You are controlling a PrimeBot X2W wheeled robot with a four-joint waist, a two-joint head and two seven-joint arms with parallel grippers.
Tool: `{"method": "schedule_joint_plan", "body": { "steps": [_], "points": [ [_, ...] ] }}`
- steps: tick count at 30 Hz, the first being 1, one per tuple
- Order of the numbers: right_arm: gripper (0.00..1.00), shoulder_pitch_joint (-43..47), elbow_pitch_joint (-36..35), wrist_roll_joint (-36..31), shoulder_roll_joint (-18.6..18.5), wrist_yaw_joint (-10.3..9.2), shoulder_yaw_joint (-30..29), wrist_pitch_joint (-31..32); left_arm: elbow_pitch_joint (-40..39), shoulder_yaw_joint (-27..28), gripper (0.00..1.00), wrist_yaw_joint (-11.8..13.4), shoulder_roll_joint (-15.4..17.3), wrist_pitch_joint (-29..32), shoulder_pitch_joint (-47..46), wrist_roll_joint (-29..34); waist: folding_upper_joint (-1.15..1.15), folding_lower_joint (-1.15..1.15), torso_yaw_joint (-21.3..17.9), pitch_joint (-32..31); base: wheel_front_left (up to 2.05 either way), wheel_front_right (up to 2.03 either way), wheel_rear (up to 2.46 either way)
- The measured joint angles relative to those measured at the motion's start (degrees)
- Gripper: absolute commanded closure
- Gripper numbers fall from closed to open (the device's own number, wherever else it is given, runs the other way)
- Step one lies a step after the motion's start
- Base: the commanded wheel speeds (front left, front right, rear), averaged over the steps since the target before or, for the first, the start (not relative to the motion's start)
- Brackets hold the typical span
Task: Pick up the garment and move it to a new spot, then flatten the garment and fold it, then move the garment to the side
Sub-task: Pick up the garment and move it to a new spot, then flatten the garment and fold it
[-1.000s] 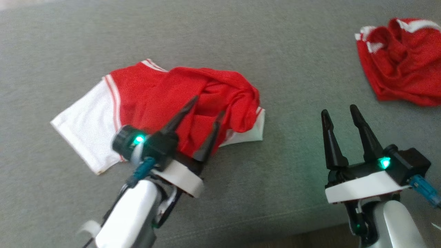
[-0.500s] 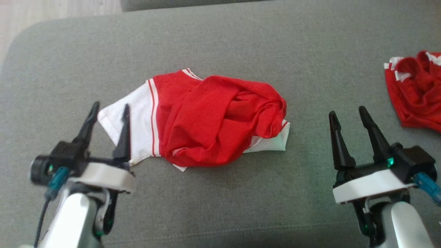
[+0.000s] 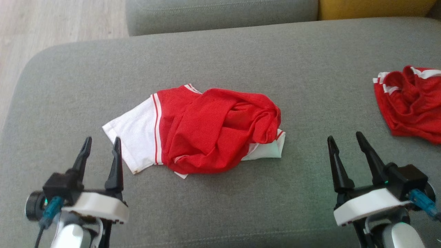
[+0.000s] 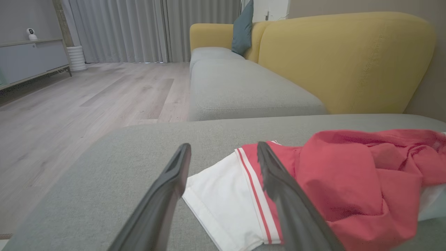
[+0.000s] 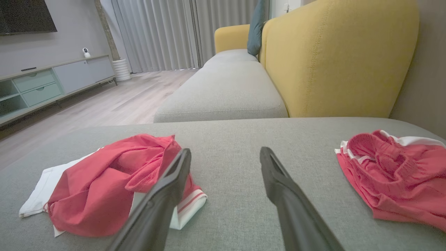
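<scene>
The garment [image 3: 206, 131] is a crumpled red piece with white sleeve ends and red-white stripes, lying in a heap at the middle of the grey cushion [image 3: 220, 55]. My left gripper [image 3: 101, 143] stands open just off its white left end, apart from the cloth and holding nothing. In the left wrist view the garment [image 4: 341, 181] lies ahead and to the right of the left gripper [image 4: 223, 150]. My right gripper [image 3: 344, 137] is open well to the right of the heap, with bare cushion between its fingers. The right wrist view has the garment [image 5: 104, 188] at lower left.
A second red and white garment [image 3: 410, 103] lies bunched at the cushion's right edge, also in the right wrist view [image 5: 393, 177]. A yellow sofa back [image 5: 334, 59] and another grey seat [image 4: 244, 90] stand beyond. Wooden floor [image 3: 51, 24] lies off the cushion's far left.
My left gripper has drawn back off the red heap and swung out to its left, open and empty. The head camera has tilted, so the whole scene sits lower. The right gripper stays open.
</scene>
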Motion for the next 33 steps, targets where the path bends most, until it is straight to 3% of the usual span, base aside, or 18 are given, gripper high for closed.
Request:
{"method": "schedule_joint_plan", "body": {
  "steps": [13, 27, 33],
  "points": [
    [0.0, 1.9, -0.8, 0.0, 0.0, 0.0, 0.2, 1.5, -0.4, -1.0, 0.0, 2.1, 0.0, 0.5, 2.8, 0.5, 0.0, 0.0, -0.2, -1.8, 0.0, 0.0, 0.0],
    [0.0, 1.9, -0.9, 0.1, 0.0, 0.0, 0.3, 1.5, -1.1, -1.3, 0.0, 2.8, 0.1, 0.7, 2.8, 0.5, 0.0, 0.0, 0.1, -1.3, 0.0, 0.0, 0.0],
    [0.0, 0.2, 1.2, 1.3, 0.0, 0.0, 3.3, 4.8, -1.7, -1.4, 0.0, 3.2, 0.2, 0.7, 2.4, 0.6, 0.0, 0.0, 0.8, 0.0, 0.0, 0.0, 0.0]
  ]
}}
